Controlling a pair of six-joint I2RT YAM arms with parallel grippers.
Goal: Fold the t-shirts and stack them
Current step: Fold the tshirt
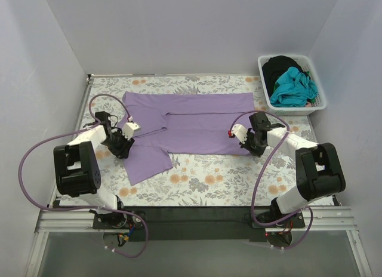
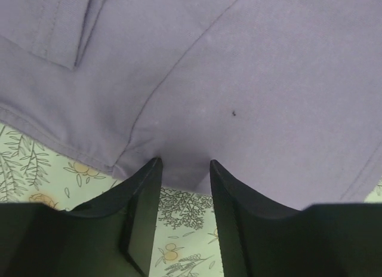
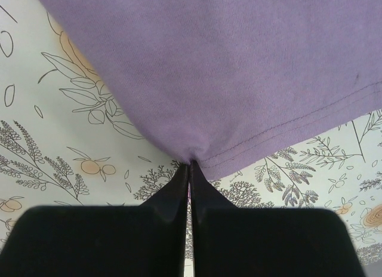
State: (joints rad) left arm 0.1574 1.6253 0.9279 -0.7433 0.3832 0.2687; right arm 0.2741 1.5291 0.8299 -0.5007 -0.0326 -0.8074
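Observation:
A lavender t-shirt (image 1: 197,119) lies spread on the floral table covering, its upper part folded over and a sleeve hanging toward the near left. My left gripper (image 1: 125,147) is at that sleeve's left edge. In the left wrist view it (image 2: 185,163) stands open, fingertips (image 2: 152,169) touching the cloth's edge (image 2: 250,80), with some of the cloth and table covering between the fingers. My right gripper (image 1: 248,147) is at the shirt's near right corner. In the right wrist view it (image 3: 190,163) is shut on the hemmed edge (image 3: 239,62), and the cloth bunches at the tips.
A white basket (image 1: 292,111) stands at the back right of the table, holding a teal garment (image 1: 292,86) and a black one (image 1: 280,65). Floral table covering (image 1: 209,181) shows between the shirt and the arms' bases. White walls close in on three sides.

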